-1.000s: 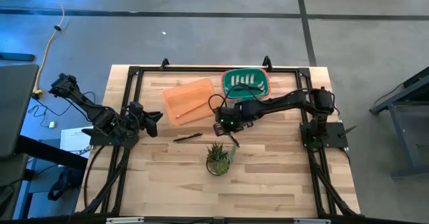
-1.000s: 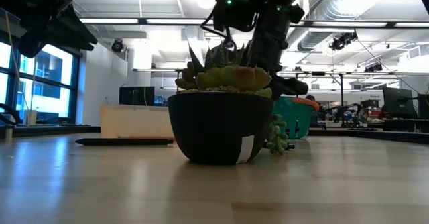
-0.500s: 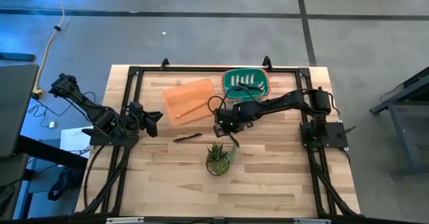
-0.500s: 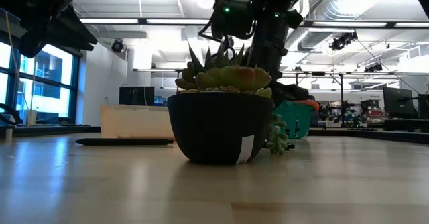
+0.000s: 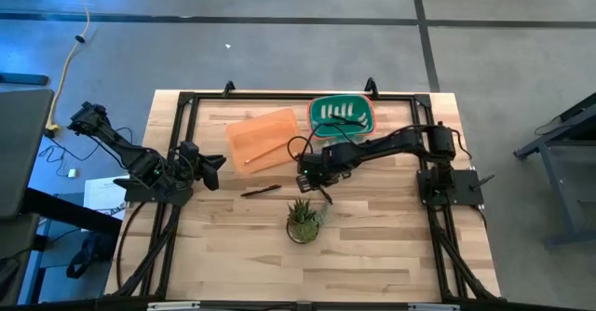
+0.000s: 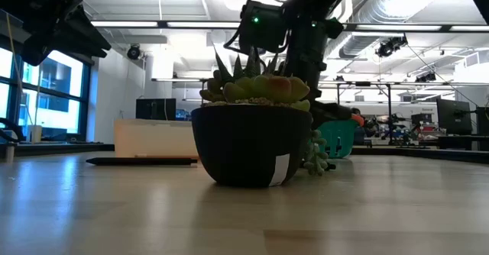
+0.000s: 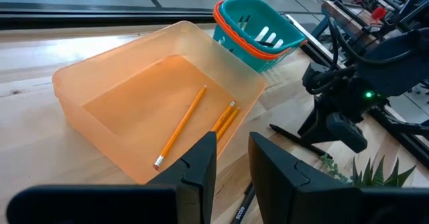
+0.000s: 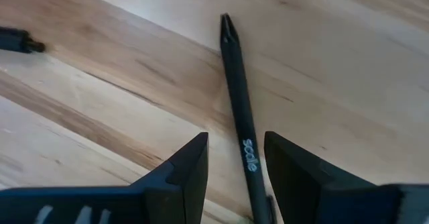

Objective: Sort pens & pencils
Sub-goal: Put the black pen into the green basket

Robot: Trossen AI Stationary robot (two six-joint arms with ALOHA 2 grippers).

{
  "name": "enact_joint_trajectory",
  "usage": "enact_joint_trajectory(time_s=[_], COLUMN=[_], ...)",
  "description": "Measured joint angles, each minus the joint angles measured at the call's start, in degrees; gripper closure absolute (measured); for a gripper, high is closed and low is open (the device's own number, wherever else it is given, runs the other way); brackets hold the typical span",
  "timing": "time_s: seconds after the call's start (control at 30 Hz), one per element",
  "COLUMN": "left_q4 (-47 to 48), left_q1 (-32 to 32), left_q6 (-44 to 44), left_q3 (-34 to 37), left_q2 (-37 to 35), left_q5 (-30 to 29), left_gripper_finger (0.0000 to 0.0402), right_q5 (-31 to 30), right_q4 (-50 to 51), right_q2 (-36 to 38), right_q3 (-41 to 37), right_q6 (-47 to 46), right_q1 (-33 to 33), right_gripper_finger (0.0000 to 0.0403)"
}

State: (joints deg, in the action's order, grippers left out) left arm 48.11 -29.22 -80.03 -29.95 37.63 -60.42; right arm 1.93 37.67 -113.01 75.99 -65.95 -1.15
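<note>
A black pen [image 8: 240,127] lies flat on the wooden table, with my right gripper [image 8: 236,141] open above it, one finger on each side and neither touching. In the high view this gripper [image 5: 313,175] points down just beyond the potted plant. A second black pen [image 5: 262,191] lies on the table to its left. Three orange pencils [image 7: 182,125] lie in the orange bin [image 5: 264,139]. Pens [image 7: 268,36] lie in the teal basket [image 5: 342,115]. My left gripper [image 5: 214,167] hangs open at the table's left, holding nothing.
A succulent in a dark pot [image 5: 304,220] stands just on the near side of my right gripper and hides its fingers in the low view [image 6: 248,144]. A black frame [image 5: 186,101] runs round the table's edges. Bare wood lies on the near half of the table.
My right gripper has sunk a little toward the pen beneath it, fingers still apart. The pens, bin and basket have stayed where they were.
</note>
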Motion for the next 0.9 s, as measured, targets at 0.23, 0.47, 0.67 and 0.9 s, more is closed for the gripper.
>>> enact_joint_trajectory(time_s=[0.23, 0.47, 0.67, 0.9], left_q4=[-0.02, -0.02, -0.02, -0.04], left_q1=[0.00, 0.00, 0.00, -0.01], left_q6=[0.00, 0.00, 0.00, 0.00], left_q3=[0.00, 0.00, 0.00, 0.00], left_q2=[0.00, -0.01, -0.02, 0.00], left_q5=[0.21, 0.26, 0.44, 0.46], left_gripper_finger=[0.0325, 0.0325, 0.0325, 0.0325], right_q5=[0.16, 0.73, 1.05, 1.00], right_q4=[0.04, 0.74, 0.94, 1.30], right_q2=[-0.65, -1.36, -1.71, -1.73], right_q3=[0.01, 0.00, 0.04, 0.04], right_q6=[0.00, 0.26, 0.28, 0.26], right_q1=[0.20, 0.31, 0.44, 0.44], right_gripper_finger=[0.0265, 0.0265, 0.0265, 0.0271])
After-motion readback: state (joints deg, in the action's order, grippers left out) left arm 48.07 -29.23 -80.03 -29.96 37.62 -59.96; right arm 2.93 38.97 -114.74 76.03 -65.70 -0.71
